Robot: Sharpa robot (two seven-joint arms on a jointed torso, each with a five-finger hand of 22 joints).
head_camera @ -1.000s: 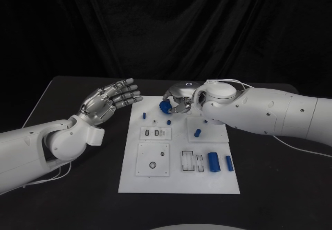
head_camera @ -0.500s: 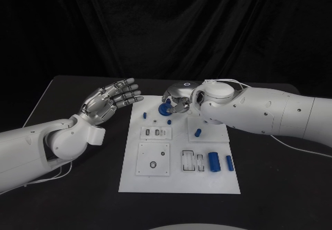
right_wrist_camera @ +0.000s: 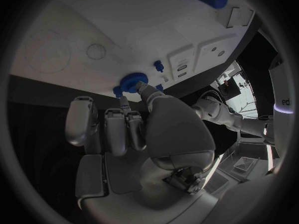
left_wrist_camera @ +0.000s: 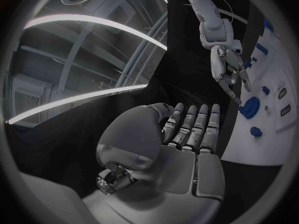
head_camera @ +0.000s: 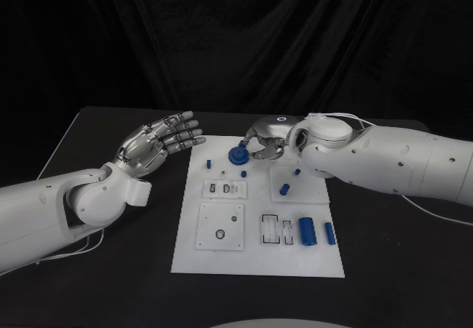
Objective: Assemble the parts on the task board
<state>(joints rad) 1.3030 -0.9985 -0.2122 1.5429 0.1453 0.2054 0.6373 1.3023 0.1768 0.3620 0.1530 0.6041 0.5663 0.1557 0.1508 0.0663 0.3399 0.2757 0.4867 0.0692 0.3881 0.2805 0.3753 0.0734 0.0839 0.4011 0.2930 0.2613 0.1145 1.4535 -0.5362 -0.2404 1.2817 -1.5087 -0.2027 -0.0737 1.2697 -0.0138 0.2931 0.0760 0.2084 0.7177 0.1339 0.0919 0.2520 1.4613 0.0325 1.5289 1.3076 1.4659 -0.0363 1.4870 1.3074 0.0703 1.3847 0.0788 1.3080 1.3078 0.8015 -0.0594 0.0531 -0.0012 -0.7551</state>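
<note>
Right hand [head_camera: 264, 145] moving away from blue round part [head_camera: 238, 156], over task board's [head_camera: 258, 258] far end

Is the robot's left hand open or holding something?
Open. The left hand hovers beside the task board, fingers spread, nothing in its palm.

left hand [head_camera: 156, 145]: raised, fingers spread | right hand [head_camera: 264, 145]: fingers curled, holding nothing

Blue round part [head_camera: 238, 156] on task board [head_camera: 254, 263].
</note>
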